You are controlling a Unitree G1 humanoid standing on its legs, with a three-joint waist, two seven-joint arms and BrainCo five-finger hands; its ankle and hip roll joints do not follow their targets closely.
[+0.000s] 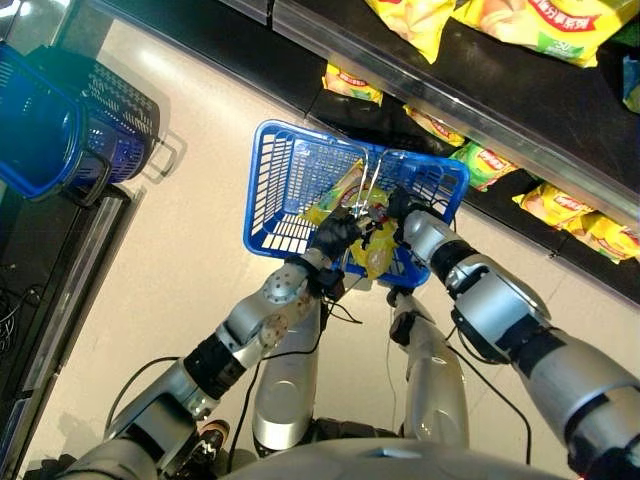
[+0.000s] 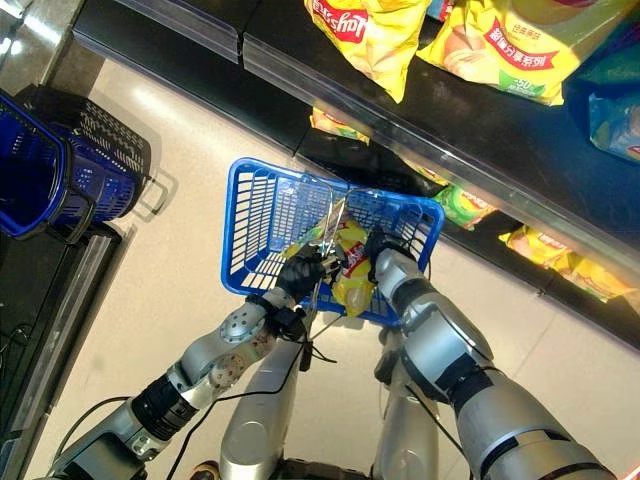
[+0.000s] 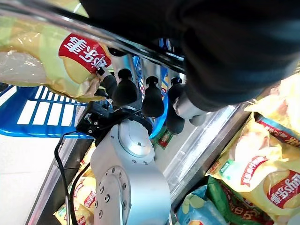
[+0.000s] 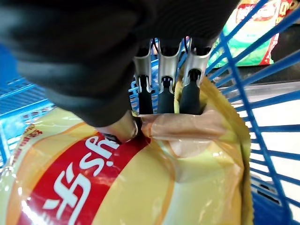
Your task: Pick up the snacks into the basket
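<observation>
- A blue plastic basket (image 2: 270, 225) hangs in front of the robot, above a pale floor (image 1: 190, 250), beside dark store shelves (image 2: 480, 110) stocked with yellow snack bags (image 2: 365, 35).
- The left hand (image 2: 300, 272) is curled round the basket's metal handle (image 2: 327, 225), the wire running across under its fingers in the left wrist view.
- The right hand (image 2: 385, 250) reaches over the basket's near rim and pinches a yellow chip bag (image 4: 140, 183) with a red label; its dark-tipped fingers (image 4: 164, 101) press the bag's sealed top edge against the thumb.
- The chip bag lies partly inside the basket, at the near right corner; whether it rests on the basket floor is hard to tell.
- A stack of blue and black baskets (image 1: 70, 130) sits well apart on the robot's left.
</observation>
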